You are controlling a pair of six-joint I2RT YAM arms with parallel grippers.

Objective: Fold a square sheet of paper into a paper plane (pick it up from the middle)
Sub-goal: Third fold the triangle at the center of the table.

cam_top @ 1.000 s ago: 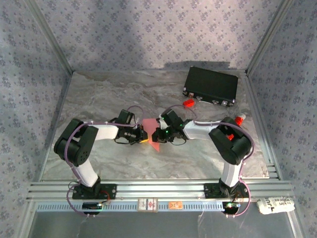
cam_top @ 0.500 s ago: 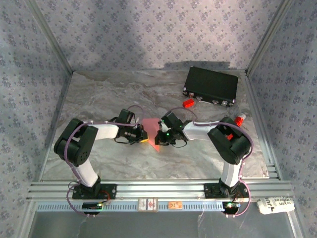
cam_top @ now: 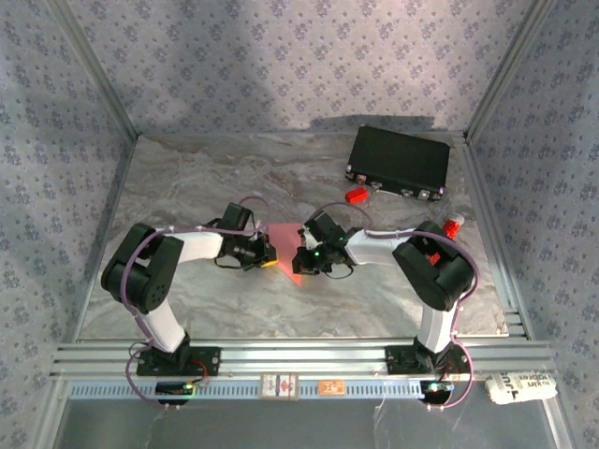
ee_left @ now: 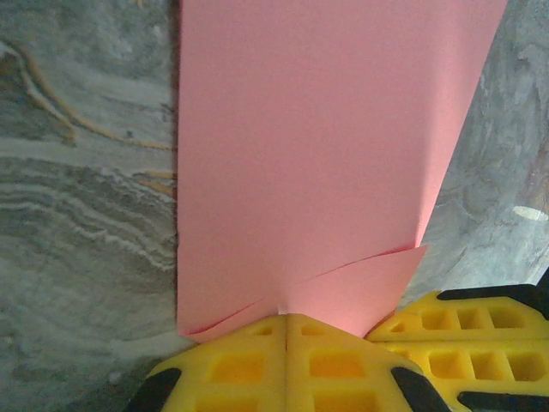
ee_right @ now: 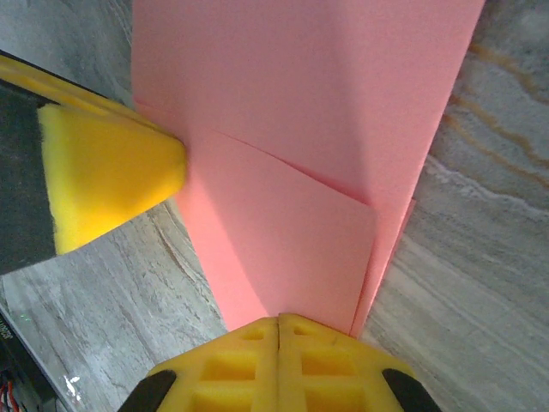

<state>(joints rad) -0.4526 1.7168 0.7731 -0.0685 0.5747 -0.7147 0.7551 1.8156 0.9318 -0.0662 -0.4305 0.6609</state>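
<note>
My left arm (cam_top: 150, 271) has its elbow bent out to the left and the forearm reaches to the right, low over the marble table (cam_top: 187, 187). My left gripper (cam_top: 269, 257) points to the right, and its yellow fingers are pressed together with no gap. Their tips touch the left edge of the pink paper sheet (cam_top: 285, 239), at a small folded corner flap.

The sheet lies on the table between my two grippers, folded in layers. From above, the part that I can see is a band with its long axis going from the far side to the near side, and the near end leans a little to the right.

My right gripper (cam_top: 301, 265) points to the left and its jaws are closed tight too, tips at the paper's edge. I cannot tell if either pair pinches the paper or only presses on it. My right arm (cam_top: 435, 267) is bent out to the right.
</note>
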